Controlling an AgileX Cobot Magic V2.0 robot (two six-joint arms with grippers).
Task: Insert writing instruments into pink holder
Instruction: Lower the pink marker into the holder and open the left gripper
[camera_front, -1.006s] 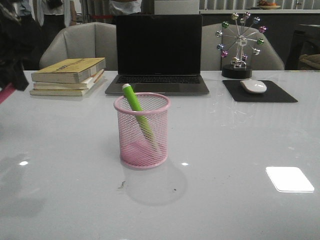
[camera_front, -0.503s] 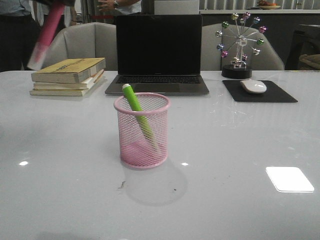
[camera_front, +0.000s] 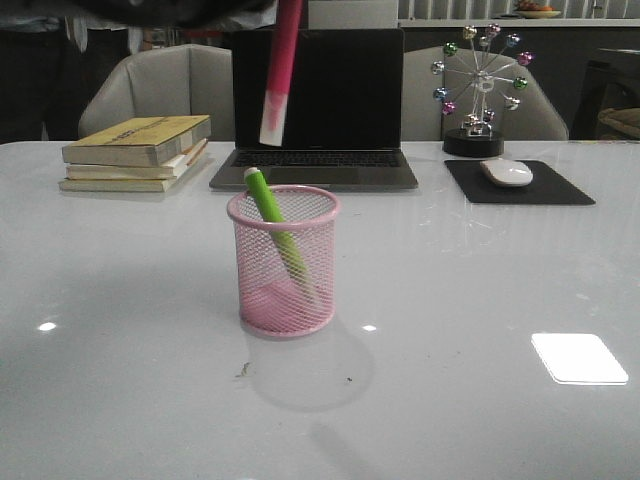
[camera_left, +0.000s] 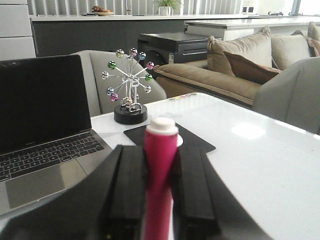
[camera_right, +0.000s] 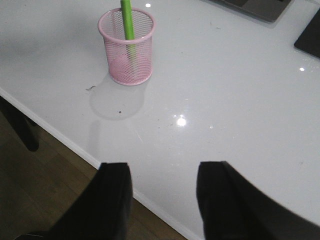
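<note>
magenta marker (camera_front: 278, 72) swung rightward over the holder (camera_front: 284, 262); wrist view shows left fingers (camera_left: 131, 192) pinching it.

Bright room; overhead lights glare in white patches on the glossy table (camera_front: 480, 300). The pink marker (camera_front: 279, 70) is motion-blurred; the cup (camera_front: 285, 262) casts a soft shadow.

You're working at a desk in an office lounge: beyond your left gripper (camera_left: 159, 200) stand an open laptop (camera_left: 42, 130), a ferris-wheel desk toy (camera_left: 129, 90) and a mouse pad (camera_front: 518, 182), with stacked books (camera_front: 138, 152), grey chairs (camera_front: 155, 90) and a tan sofa (camera_left: 225, 65) farther off
</note>
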